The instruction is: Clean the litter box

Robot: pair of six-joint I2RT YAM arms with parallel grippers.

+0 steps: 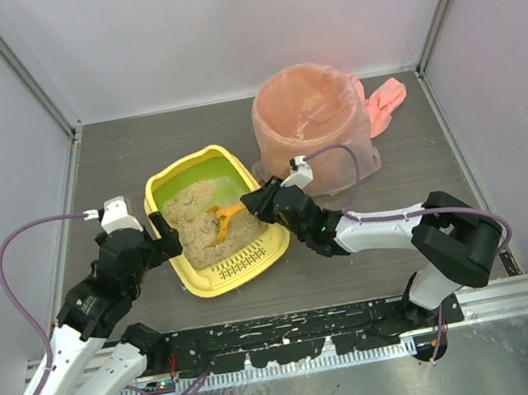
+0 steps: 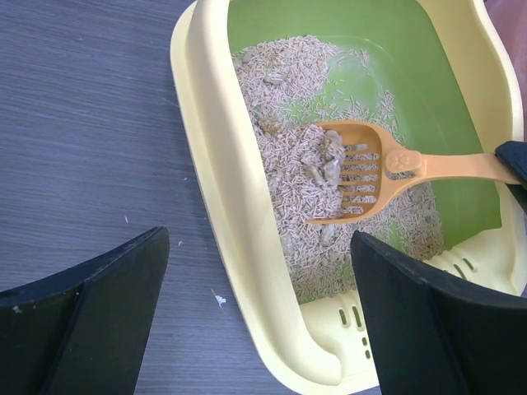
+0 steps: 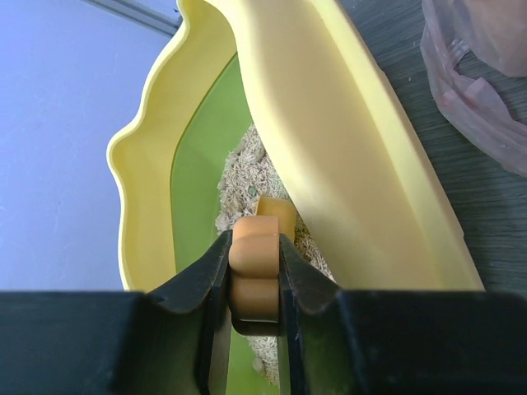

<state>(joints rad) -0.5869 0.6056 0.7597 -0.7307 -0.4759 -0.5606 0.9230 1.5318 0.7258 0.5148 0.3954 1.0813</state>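
Top external: R end effector (image 1: 257,202) grips scoop (image 1: 220,225) in litter box (image 1: 240,267), bin (image 1: 275,140) near its right. L end effector (image 1: 163,243) spread wide, empty.

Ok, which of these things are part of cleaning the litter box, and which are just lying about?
In the job: litter box; orange scoop, clamped in the right pincer; pink-bagged bin, likely for the waste; left pincer, open beside the box.
Lying about: purple cables; black rail.

Right wrist: most of the scoop (image 3: 255,262) bowl out of sight behind its handle end and the right gripper (image 3: 254,247).
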